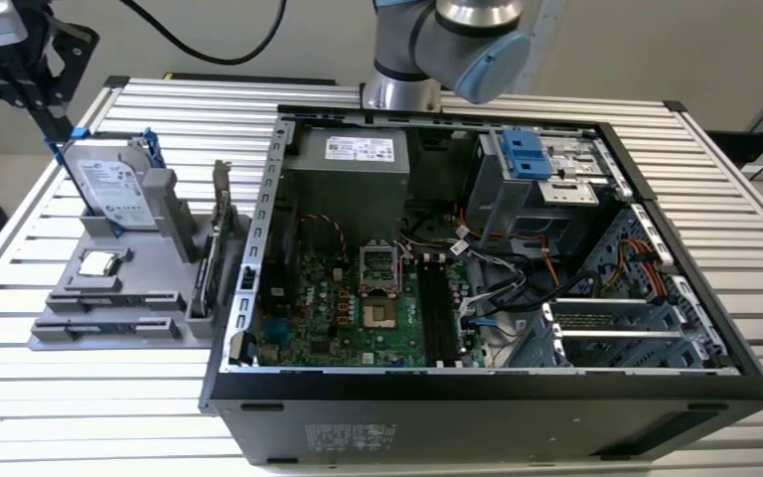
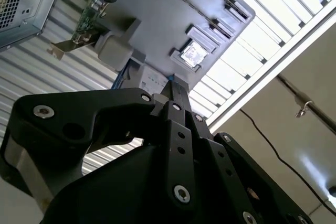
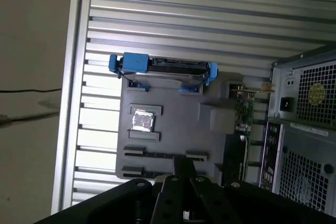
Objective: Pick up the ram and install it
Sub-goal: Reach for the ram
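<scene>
One tool (image 1: 61,121) on the arm, nothing in it. The fingers (image 2: 176,90) look pressed together in both wrist views, with no gap and no part between them.

Step in hand, as I judge it: the approach for the pick. The ram (image 1: 110,297) is not yet touched. The install has not begun, and the long black slots (image 1: 437,318) in the open case (image 1: 488,407) play no part so far.

Where the ram is: in a holder row on the grey fixture (image 3: 173,129), which sits on the counter (image 1: 90,417) beside the case. It lies just past the processor chip (image 1: 96,264), at the end away from the upright hard drive (image 1: 114,189). It shows as a dark, narrow strip. I cannot tell whether it is flat or on edge.

Tool against ram: in the exterior view the tool hangs high over the hard-drive end, well apart from the stick. In the first wrist view the fingertips only seem to line up just beside the ram (image 3: 165,156), so both the aim and the height remain.

What the next move calls for, in my judgement:
- fingers spread apart
- fingers set across the stick's thin width
- a straight descent clear of the holder's end blocks
- a light clamp, since the board is thin
</scene>
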`<state>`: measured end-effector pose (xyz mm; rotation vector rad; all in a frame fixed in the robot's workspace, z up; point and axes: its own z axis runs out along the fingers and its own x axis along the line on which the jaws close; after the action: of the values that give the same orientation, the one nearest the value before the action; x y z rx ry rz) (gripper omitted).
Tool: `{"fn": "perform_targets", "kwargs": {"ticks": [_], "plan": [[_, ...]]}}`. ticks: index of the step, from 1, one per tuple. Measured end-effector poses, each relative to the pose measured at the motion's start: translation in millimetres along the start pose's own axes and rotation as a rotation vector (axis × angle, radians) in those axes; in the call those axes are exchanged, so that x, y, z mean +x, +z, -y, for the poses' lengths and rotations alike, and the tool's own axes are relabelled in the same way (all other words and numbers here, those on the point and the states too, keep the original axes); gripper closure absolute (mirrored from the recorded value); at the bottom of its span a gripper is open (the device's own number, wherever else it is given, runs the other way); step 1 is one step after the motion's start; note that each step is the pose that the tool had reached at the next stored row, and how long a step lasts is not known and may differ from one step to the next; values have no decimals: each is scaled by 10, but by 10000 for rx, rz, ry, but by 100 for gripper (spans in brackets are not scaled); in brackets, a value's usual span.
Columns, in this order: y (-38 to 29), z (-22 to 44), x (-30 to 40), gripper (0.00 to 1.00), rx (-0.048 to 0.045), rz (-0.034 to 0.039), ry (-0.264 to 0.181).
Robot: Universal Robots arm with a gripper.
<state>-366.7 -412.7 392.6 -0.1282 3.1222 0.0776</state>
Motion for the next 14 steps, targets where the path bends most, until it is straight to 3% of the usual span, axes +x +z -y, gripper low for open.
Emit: {"fn": "perform_targets", "kwargs": {"ticks": [14], "plan": [[-7, 128, 11, 100, 1, -3, 1]]}}
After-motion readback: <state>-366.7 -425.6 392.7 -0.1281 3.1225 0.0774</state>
